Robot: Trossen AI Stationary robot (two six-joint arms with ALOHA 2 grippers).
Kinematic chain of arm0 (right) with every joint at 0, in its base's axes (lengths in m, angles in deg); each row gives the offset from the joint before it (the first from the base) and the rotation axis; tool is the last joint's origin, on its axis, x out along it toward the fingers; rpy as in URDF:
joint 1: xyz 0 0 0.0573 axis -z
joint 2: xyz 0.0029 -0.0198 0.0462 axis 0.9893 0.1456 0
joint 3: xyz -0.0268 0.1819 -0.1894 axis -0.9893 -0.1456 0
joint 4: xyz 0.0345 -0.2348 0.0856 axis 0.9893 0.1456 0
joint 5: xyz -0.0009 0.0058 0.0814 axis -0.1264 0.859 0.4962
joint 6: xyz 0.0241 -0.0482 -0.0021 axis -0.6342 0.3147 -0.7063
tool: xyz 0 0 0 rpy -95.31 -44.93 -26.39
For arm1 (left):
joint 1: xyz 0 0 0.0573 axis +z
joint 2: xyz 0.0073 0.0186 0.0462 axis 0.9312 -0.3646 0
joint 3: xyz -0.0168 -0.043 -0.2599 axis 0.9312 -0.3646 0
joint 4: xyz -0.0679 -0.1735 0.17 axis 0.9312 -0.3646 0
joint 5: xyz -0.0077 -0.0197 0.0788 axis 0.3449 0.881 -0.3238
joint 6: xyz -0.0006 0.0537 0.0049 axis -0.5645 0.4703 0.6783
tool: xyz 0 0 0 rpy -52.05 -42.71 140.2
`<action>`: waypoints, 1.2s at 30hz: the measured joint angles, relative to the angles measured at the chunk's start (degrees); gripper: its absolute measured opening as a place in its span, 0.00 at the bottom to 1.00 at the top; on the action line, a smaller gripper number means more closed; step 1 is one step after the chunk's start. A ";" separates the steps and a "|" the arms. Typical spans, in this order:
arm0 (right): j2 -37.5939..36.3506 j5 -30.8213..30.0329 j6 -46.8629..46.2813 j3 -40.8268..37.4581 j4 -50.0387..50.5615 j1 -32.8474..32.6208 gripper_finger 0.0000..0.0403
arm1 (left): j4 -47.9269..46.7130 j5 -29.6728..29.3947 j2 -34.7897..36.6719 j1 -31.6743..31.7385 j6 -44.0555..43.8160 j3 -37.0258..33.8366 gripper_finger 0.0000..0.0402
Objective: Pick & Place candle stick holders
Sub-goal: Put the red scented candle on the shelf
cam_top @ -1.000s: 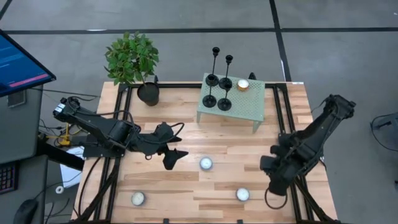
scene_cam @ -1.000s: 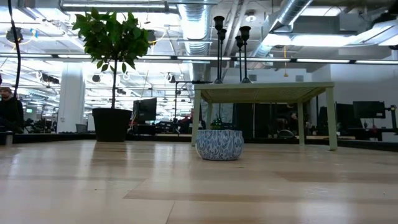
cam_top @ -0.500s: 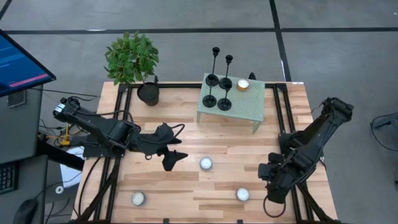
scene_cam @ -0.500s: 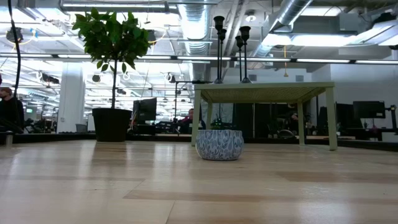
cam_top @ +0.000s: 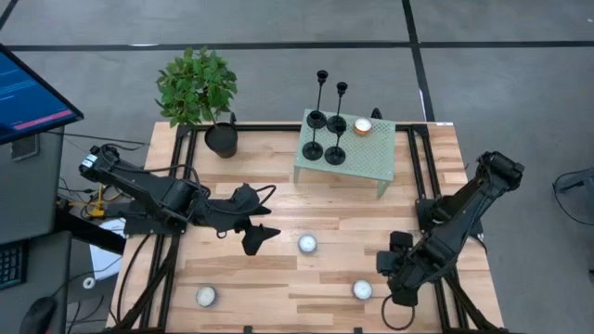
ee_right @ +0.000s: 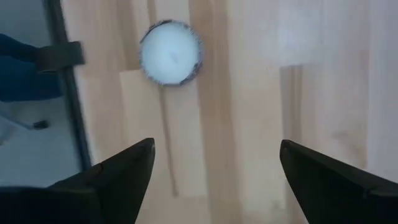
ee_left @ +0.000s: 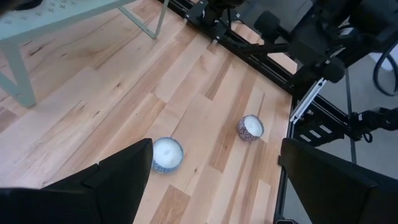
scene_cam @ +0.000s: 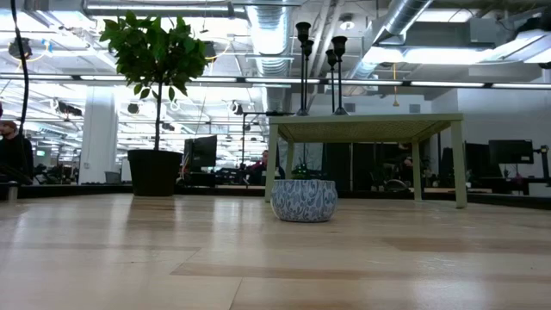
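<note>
Several black candle stick holders (cam_top: 327, 137) stand on their disc bases on a small green table (cam_top: 371, 153) at the far side; in the low view the candle stick holders (scene_cam: 318, 65) rise above the green table top (scene_cam: 362, 127). My left gripper (cam_top: 261, 237) hangs open over the table's middle left, also seen in its wrist view as my left gripper (ee_left: 214, 180). My right gripper (cam_top: 387, 276) points down near the front right, open, beside a white tealight (cam_top: 362, 289). In the right wrist view my right gripper (ee_right: 211, 180) has bare wood between its fingers, with the tealight (ee_right: 170, 53) ahead.
Two more white tealights (cam_top: 307, 244) (cam_top: 205, 296) sit on the wooden table. An orange tealight (cam_top: 362, 126) rests on the green table. A potted plant (cam_top: 221, 139) stands at the far left. Black frame rails (cam_top: 422, 186) run along both table sides.
My right gripper has gone down and toward the table's near edge and left, closing in on the front-right tealight. The candle stick holders and tealights have not moved.
</note>
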 joint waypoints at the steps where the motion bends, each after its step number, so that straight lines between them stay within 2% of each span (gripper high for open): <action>1: 0.49 -0.39 1.47 0.00 -0.28 0.48 0.83 | 0.00 0.00 0.00 0.00 0.02 0.00 0.88; 8: 4.35 -2.79 14.99 0.00 -6.76 3.47 0.83 | 0.02 0.00 0.00 0.00 -0.03 0.00 0.88; 14: 7.20 -3.50 25.33 0.00 -12.97 3.51 0.83 | 0.01 0.00 0.00 0.00 -0.26 0.00 0.88; 19: 7.82 -3.23 25.90 0.00 -15.90 2.50 0.84 | 0.02 0.02 0.00 0.00 -0.27 0.00 0.88; 36: 10.02 -3.54 23.45 0.00 -15.85 0.93 0.82 | 0.32 0.02 0.00 0.00 -0.31 0.00 0.88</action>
